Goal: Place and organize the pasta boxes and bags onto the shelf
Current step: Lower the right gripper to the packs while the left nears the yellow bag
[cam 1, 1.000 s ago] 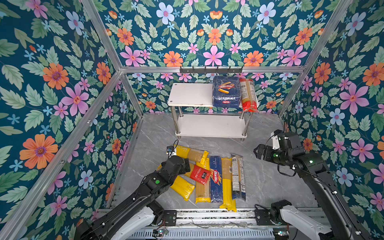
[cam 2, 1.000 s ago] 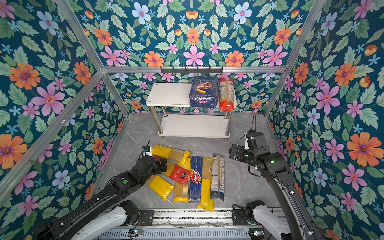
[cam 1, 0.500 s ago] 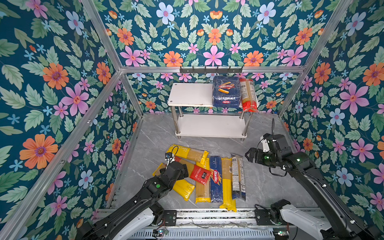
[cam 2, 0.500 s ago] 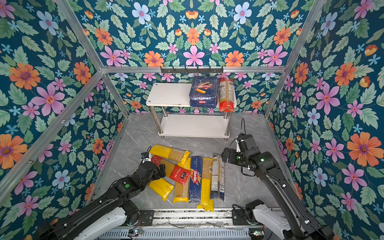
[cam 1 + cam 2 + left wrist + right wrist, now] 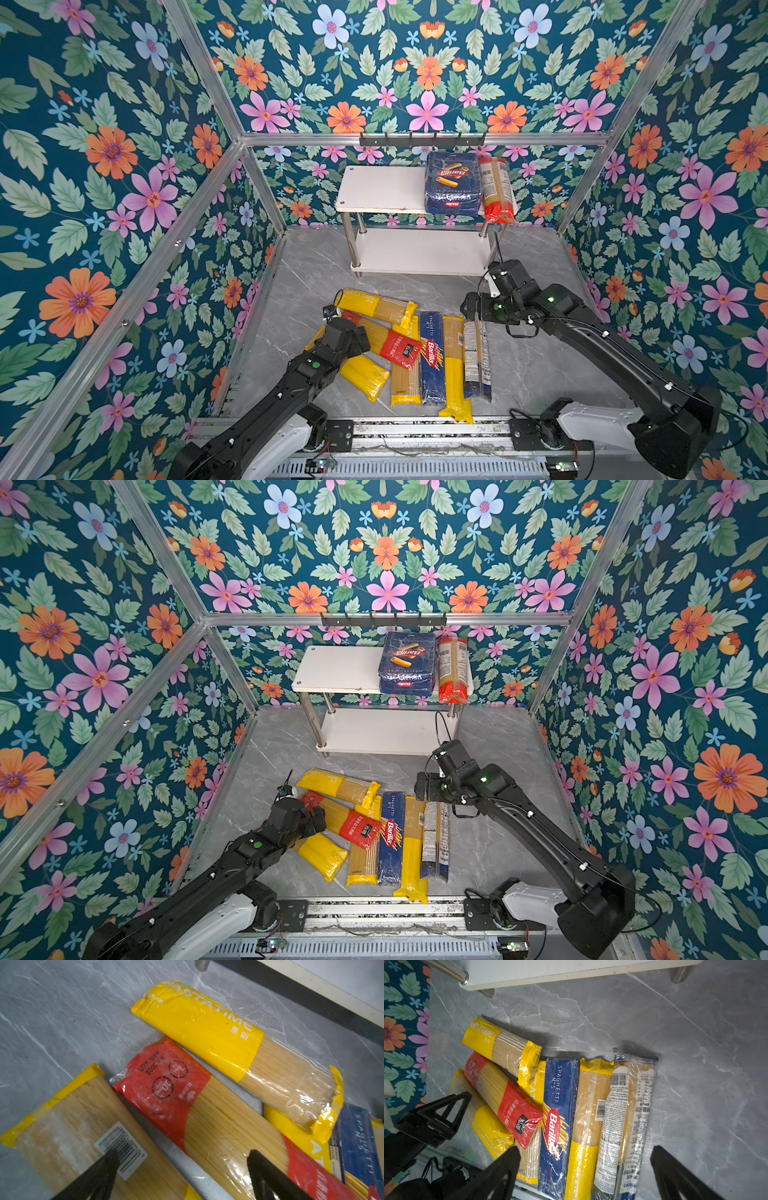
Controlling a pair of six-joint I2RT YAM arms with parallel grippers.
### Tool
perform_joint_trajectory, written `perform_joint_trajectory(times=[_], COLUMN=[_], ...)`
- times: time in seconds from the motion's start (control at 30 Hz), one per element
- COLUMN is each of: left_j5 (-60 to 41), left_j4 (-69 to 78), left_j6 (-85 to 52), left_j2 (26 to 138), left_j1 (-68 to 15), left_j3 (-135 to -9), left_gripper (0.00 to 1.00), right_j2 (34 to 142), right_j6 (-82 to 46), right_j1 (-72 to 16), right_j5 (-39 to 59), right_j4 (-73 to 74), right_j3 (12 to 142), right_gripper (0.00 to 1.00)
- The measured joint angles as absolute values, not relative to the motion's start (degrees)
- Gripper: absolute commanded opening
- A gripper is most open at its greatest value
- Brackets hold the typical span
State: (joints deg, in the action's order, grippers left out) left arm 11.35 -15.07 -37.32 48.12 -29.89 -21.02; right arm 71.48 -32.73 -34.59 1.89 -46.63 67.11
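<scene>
Left end effector (image 5: 182, 1157): jaws wide open, empty, over a barcoded yellow bag (image 5: 79, 1126) and a red-ended bag (image 5: 207, 1115); yellow PASTATIME bag (image 5: 197, 1028) just beyond. Right end effector (image 5: 584, 1150): wide open, empty, over blue spaghetti box (image 5: 560, 1105), long yellow bag (image 5: 589, 1115) and dark-ended bag (image 5: 629, 1115) on the tabletop (image 5: 311, 270). Shelf (image 5: 382, 189), beyond both: top board holds rigatoni pack (image 5: 452, 183) touching a shelved bag (image 5: 494, 191).
</scene>
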Motion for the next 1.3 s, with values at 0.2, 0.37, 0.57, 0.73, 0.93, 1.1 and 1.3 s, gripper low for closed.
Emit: perform_joint_trajectory(times=[0.2, 0.37, 0.57, 0.73, 0.93, 1.1, 1.3], left_j5=[10.11, 9.3, 8.95, 8.93, 8.91, 7.81, 7.92], left_j4=[-14.59, -14.24, -13.69, -13.76, -13.78, -15.46, -21.19], left_j6=[-37.34, -37.36, -37.56, -37.87, -39.29, -42.0, -46.46], left_j2=[47.59, 47.35, 49.25, 50.63, 50.74, 49.25, 44.58], left_j1=[-27.77, -26.59, -25.52, -24.93, -24.71, -24.71, -24.75], left_j3=[-19.77, -19.51, -19.55, -20.14, -20.1, -20.12, -19.46], left_gripper=[1.0, 1.0, 1.0, 1.0, 0.99, 0.97, 0.94], right_j2=[78.72, 82.52, 83.94, 83.88, 84.14, 83.05, 81.82], right_j6=[-32.73, -32.73, -32.71, -32.49, -32.23, -31.66, -31.27], right_j1=[-38.68, -39.92, -40.27, -40.27, -40.23, -40.23, -40.23], right_j5=[0.8, 0.89, 1.13, 1.13, 1.41, 1.5, 1.32], right_j4=[-46.15, -44.38, -43.64, -43.03, -41.71, -41.3, -40.56], right_j3=[71.79, 73.34, 73.36, 71.96, 71.18, 69.34, 67.94], right_gripper=[0.99, 0.99, 0.99, 0.99, 0.99, 0.99, 0.99])
